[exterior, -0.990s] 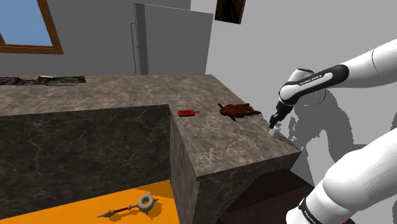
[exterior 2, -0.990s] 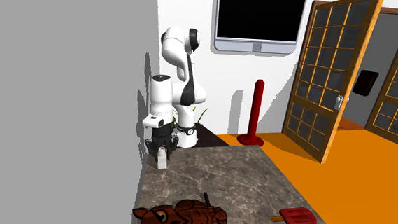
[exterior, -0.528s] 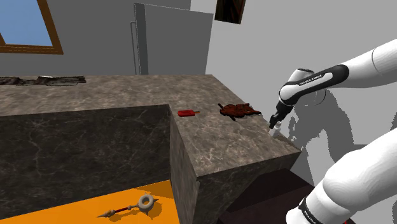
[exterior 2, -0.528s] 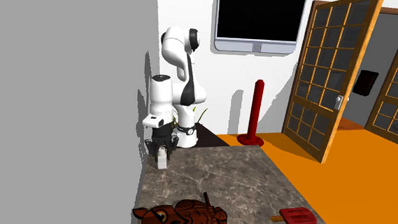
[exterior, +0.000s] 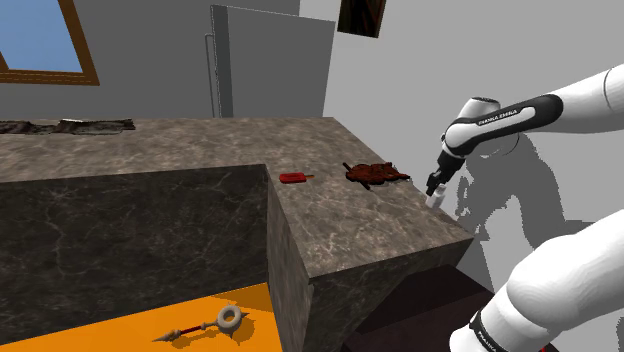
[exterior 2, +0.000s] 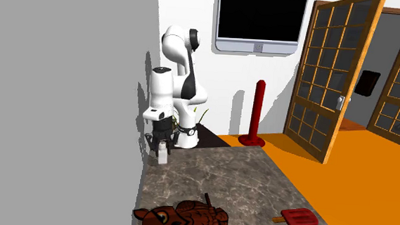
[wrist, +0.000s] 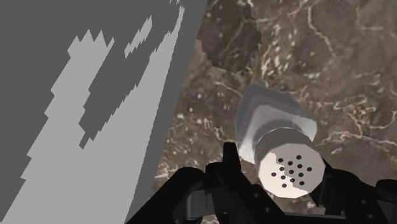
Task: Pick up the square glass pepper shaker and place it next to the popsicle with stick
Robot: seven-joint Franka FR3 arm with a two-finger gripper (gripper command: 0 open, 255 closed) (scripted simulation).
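Note:
The pepper shaker (exterior: 432,199) is a small pale square bottle with a perforated round cap (wrist: 291,170). My gripper (exterior: 435,188) is shut on it, a black finger on each side of the cap in the wrist view. It hangs just above the dark marble counter (exterior: 340,215) at the corner near the grey wall; the shaker (exterior 2: 162,154) hangs under the gripper (exterior 2: 162,144). The red popsicle with stick (exterior: 292,178) lies flat further along the counter, and the popsicle (exterior 2: 298,218) is well away from the shaker.
A brown carved figure (exterior: 375,173) lies on the counter between shaker and popsicle, figure (exterior 2: 182,220). A grey wall (exterior 2: 65,101) runs along the counter's side. The counter edge drops to an orange floor, where a ringed tool (exterior: 215,322) lies. A red post (exterior 2: 258,111) and glazed doors stand beyond.
The gripper has risen a little with the shaker clasped in it, so the shaker has come off the counter. Popsicle and brown figure have not moved.

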